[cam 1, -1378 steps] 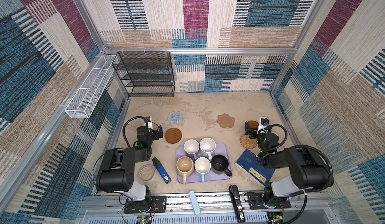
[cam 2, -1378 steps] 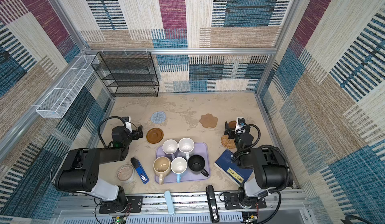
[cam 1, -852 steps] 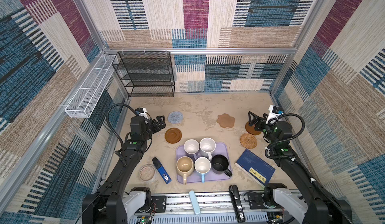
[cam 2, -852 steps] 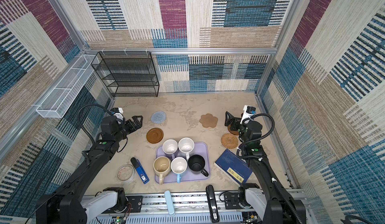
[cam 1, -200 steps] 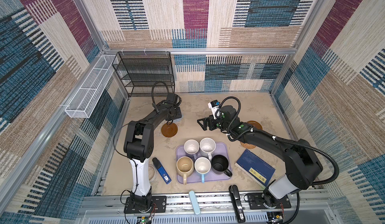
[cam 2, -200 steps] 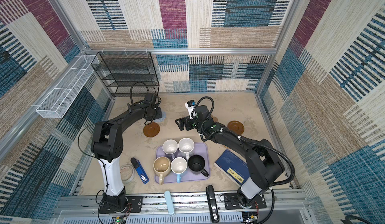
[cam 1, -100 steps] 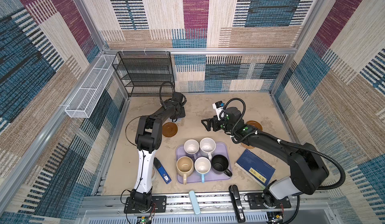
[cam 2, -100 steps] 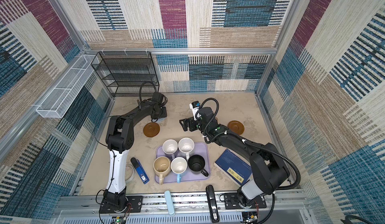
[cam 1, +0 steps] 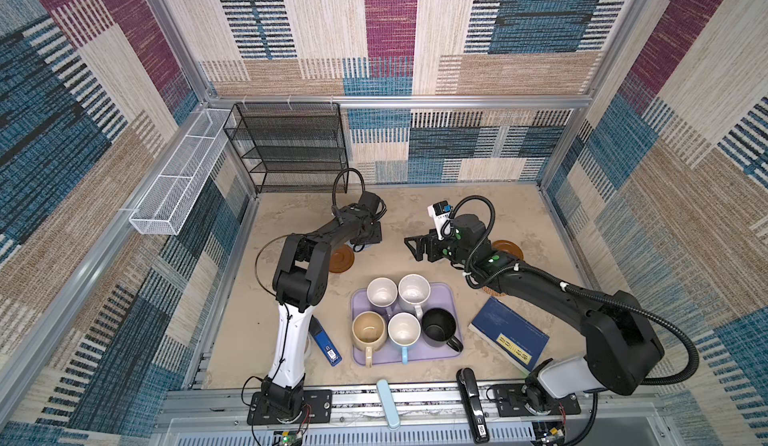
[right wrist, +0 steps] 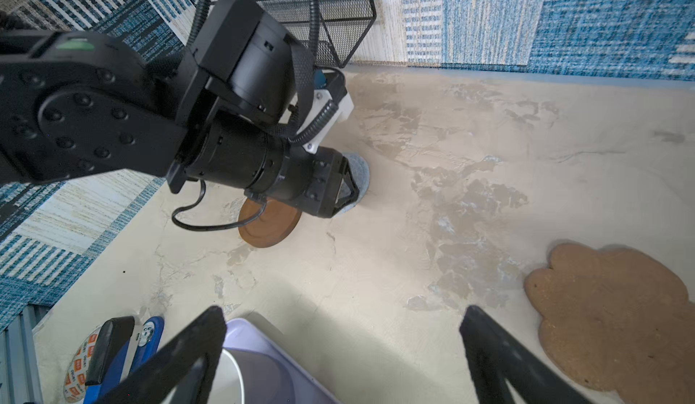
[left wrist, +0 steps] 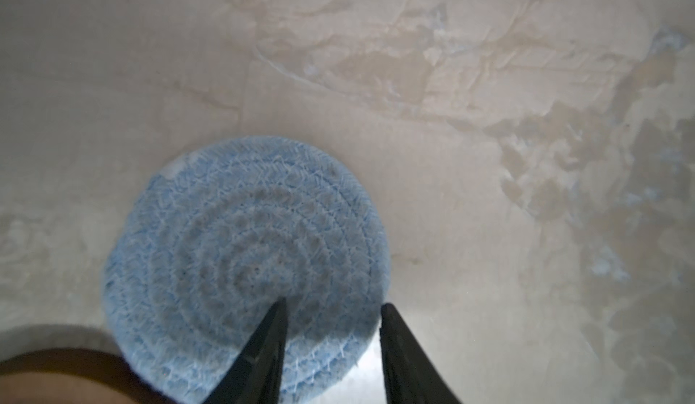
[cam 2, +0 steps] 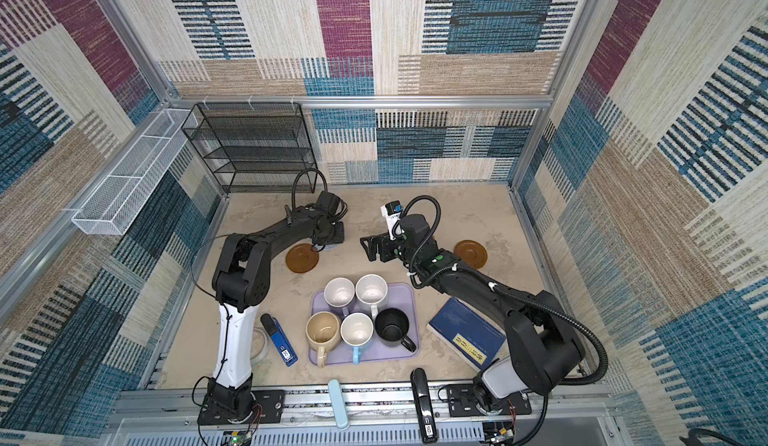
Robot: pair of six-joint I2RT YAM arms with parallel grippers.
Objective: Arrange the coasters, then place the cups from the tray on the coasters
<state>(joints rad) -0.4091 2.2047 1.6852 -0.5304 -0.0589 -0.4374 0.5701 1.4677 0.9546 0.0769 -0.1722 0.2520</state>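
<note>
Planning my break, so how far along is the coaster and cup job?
Done: nothing. In hand: left gripper, jaws parted, straddles the rim of the pale blue coaster; right gripper hangs open near the flower coaster. Left: five cups sit on the tray.

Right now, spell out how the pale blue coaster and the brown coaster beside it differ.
The pale blue coaster is woven cord; the brown coaster is smooth, ringed wood. The left gripper straddles the pale blue coaster's edge; the brown coaster lies outside that gripper. Both are round and lie flat on the table, close together.
</note>
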